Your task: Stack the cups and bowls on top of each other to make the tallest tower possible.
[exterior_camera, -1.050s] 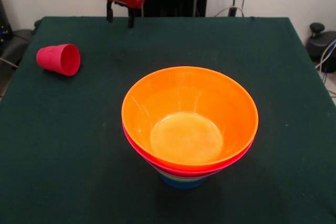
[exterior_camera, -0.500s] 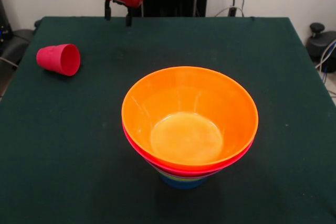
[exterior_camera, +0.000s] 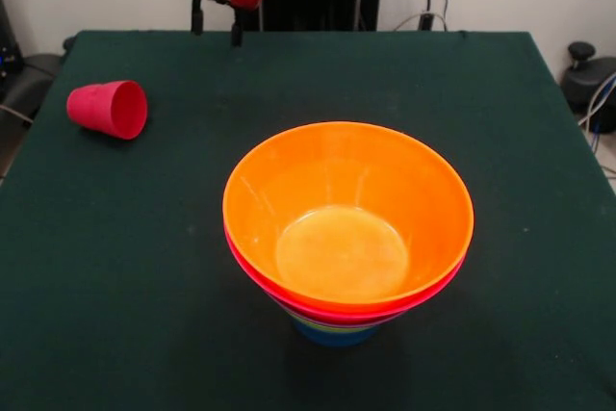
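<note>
Hanging at the far edge of the green surface, the tool holds nothing, its fingers spread apart.
The red cup lies on its side below-left of the tool; the tower, topped by an orange bowl, stands well apart, below-right.

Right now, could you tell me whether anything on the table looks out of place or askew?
Yes: the red cup lies tipped on its side near the table's edge, its mouth facing sideways, well apart from the tower of nested bowls. The tower itself looks straight. The gripper hangs open and empty at the far edge.
</note>
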